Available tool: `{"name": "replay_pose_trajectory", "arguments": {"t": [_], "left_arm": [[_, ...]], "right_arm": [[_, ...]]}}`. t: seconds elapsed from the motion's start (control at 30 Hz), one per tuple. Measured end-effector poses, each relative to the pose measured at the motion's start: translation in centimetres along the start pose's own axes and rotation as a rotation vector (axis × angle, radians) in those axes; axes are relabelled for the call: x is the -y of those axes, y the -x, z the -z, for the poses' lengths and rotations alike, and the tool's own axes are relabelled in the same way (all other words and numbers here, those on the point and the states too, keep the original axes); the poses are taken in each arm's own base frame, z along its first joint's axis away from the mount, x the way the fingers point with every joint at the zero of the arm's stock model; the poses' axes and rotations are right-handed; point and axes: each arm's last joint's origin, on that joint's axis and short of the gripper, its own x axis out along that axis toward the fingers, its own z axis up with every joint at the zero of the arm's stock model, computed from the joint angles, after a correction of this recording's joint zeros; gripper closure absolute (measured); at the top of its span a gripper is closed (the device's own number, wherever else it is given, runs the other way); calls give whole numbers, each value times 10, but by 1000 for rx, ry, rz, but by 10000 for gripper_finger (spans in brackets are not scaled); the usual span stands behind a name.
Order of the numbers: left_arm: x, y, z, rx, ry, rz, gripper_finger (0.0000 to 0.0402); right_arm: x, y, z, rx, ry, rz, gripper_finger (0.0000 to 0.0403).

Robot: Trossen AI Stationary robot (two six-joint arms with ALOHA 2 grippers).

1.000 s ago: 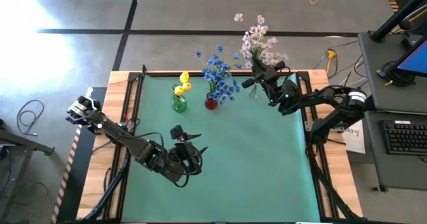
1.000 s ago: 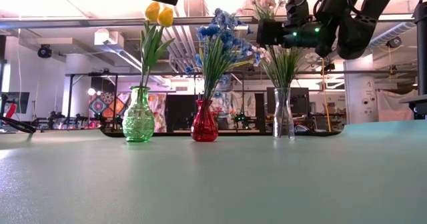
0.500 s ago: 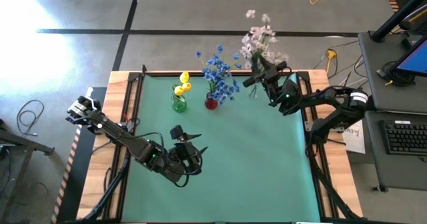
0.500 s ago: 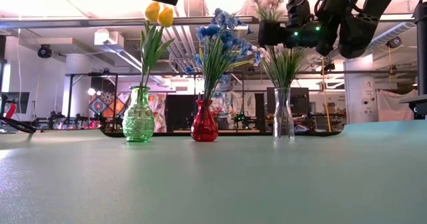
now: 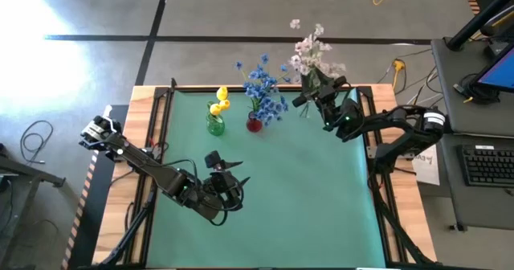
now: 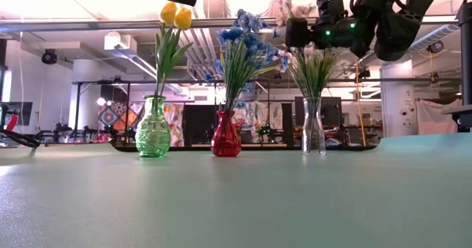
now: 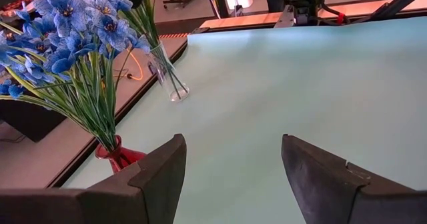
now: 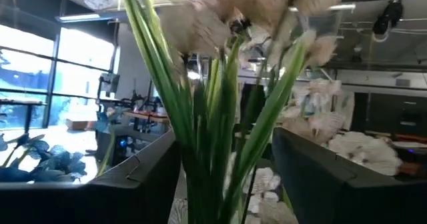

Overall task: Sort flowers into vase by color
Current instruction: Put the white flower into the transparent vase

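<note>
At far right of tabletop (image 5: 305, 190), pink-white sprays (image 5: 312, 51) upright in clear vase (image 6: 313, 126), stems running vertically between right jaws (image 5: 315, 89), spread either side, not pinching. Left jaws (image 5: 229, 172) wide, empty, well apart at near side. Right wrist view alone shows stems centred between fingers (image 8: 133, 177); low and left wrist views show stems seated in vase.

One camera looks straight down on the whole green-topped counter (image 5: 265, 182), one sits level with its surface facing the room, and each wrist camera peers closely past its own claw, all sharing a view of flowers.
</note>
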Motion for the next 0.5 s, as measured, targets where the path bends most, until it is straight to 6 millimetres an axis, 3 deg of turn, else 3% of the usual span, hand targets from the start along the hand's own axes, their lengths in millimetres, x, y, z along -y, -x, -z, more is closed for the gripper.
{"name": "replay_pose_trajectory", "arguments": {"t": [0.5], "left_arm": [[0,0,0,0,-6,1,171]], "right_arm": [[6,5,-18,-86,-5,-13,160]]}}
